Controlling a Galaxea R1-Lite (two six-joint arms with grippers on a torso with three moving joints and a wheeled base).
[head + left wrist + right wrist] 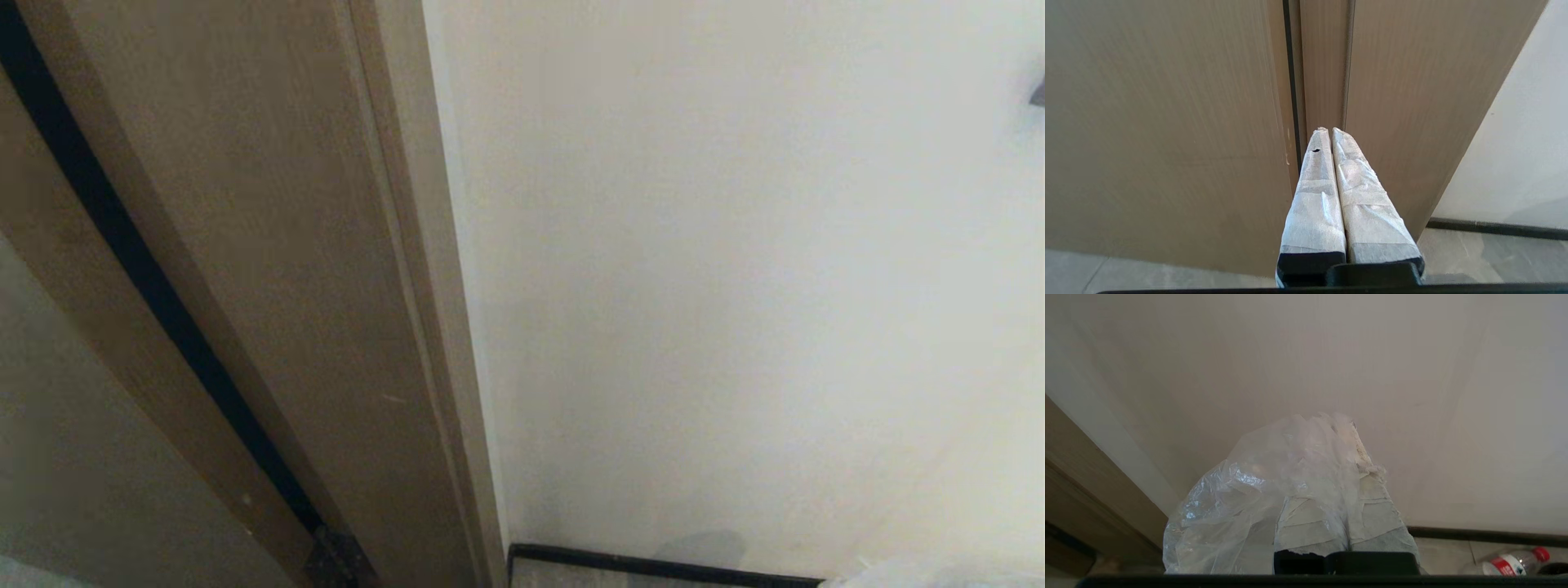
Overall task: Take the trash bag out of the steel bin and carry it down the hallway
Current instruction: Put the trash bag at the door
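You have two pincers to account for and one bag. Your right pincer (1349, 433) has its tape-wrapped fingers (1372, 514) pressed together on the clear, wrinkly trash bag (1241, 510), whose film drapes over one finger and hangs down one side of it; what the bag holds cannot be made out here beyond pale crumpled plastic. That pincer faces a white wall (1331, 355) with a black baseboard (1486, 535) at its foot. Your left pincer (1329, 130) is closed with nothing between its two white-taped fingers (1314, 204), which touch along their length, and it points at a brown wooden door frame (1392, 102). One plastic bottle (1511, 564) with a red cap and red label lies on its side on the tiled floor (1445, 551) just beside the baseboard. In the head view you see only the door frame, the wall and a pale corner of the bag at the lower right.
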